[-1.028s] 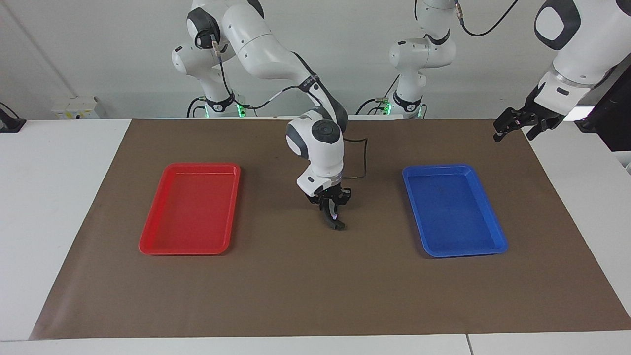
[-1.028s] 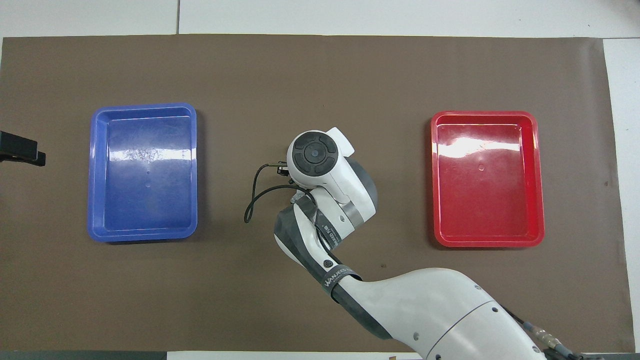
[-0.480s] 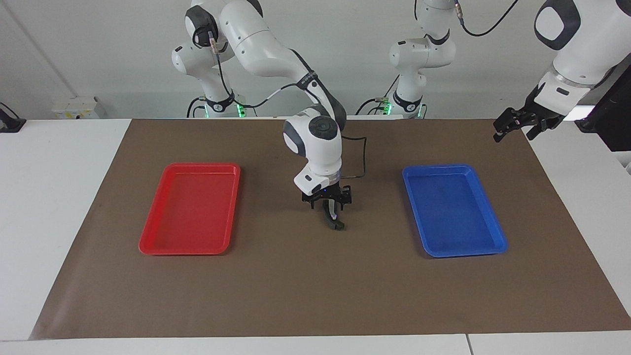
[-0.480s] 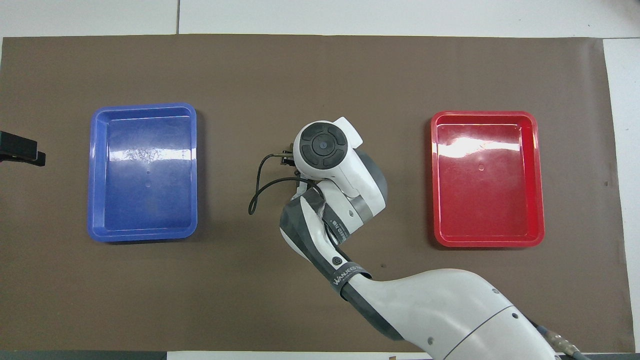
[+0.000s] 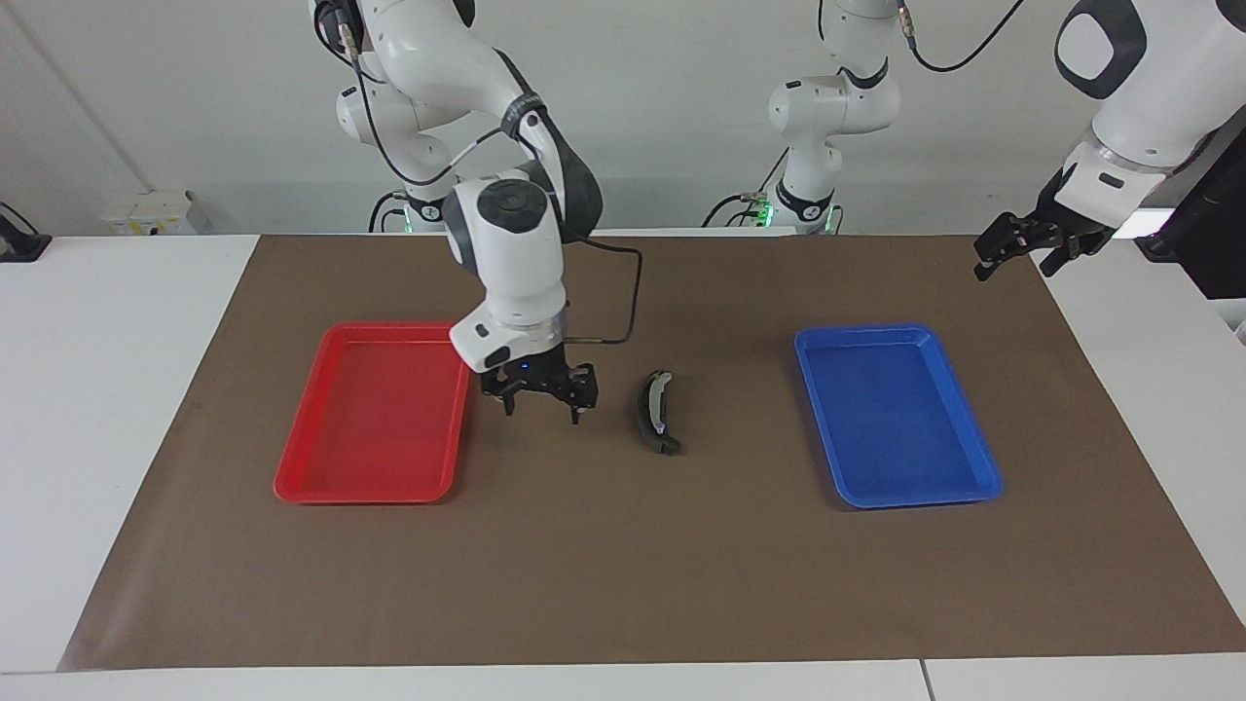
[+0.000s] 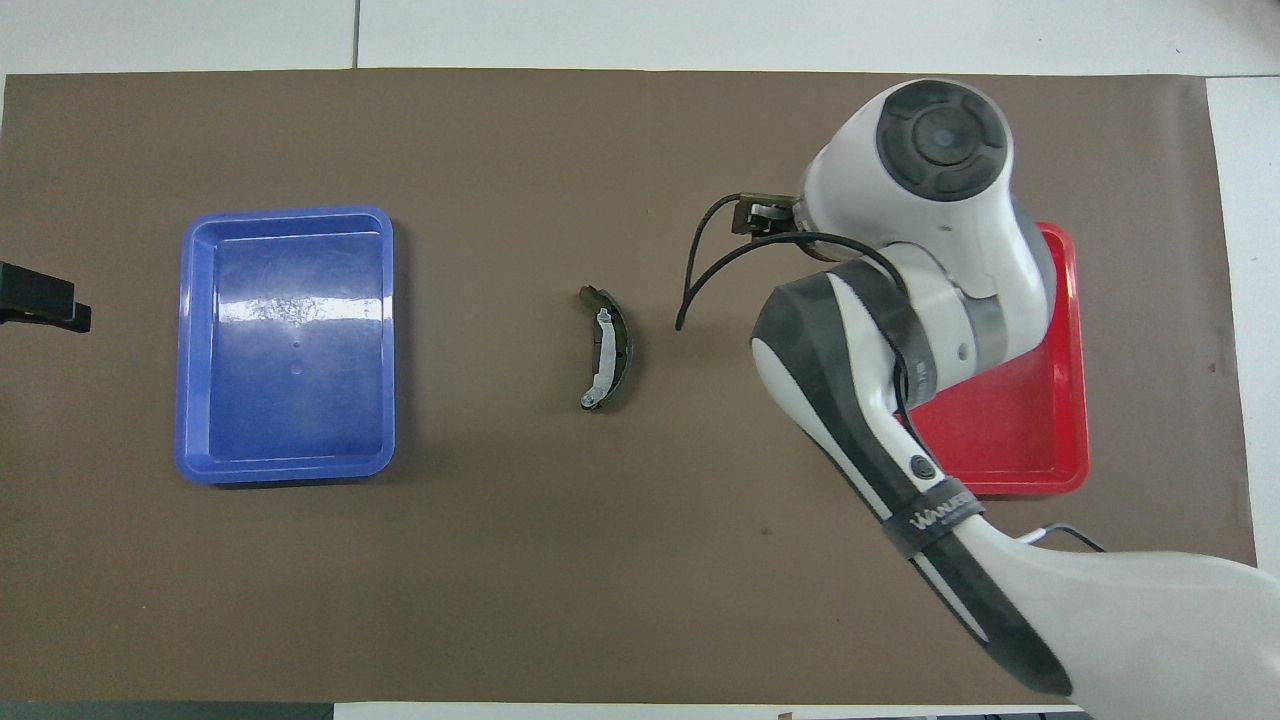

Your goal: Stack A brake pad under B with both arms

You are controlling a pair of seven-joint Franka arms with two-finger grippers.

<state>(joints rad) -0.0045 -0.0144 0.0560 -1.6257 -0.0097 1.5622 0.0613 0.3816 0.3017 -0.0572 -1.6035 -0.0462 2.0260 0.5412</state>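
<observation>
B, the long crescent brake piece (image 5: 654, 414) with a pale silvery strip, lies on the brown mat midway between the two trays; it also shows in the overhead view (image 6: 605, 347). No short dark pad shows apart from it; I cannot tell whether one lies under it. My right gripper (image 5: 540, 401) is open and empty, hanging high over the mat between the red tray and B. In the overhead view the arm's own wrist hides it. My left gripper (image 5: 1017, 255) is open and empty, waiting over the mat's edge at the left arm's end.
A red tray (image 5: 292, 484) lies toward the right arm's end and a blue tray (image 5: 981, 483) toward the left arm's end; both hold nothing. The right arm covers part of the red tray (image 6: 1068, 480) in the overhead view. Two smaller white arms stand at the robots' edge.
The right gripper has let go of B, lifted, and swung away toward the red tray. B stays on the mat. The left arm has not moved.
</observation>
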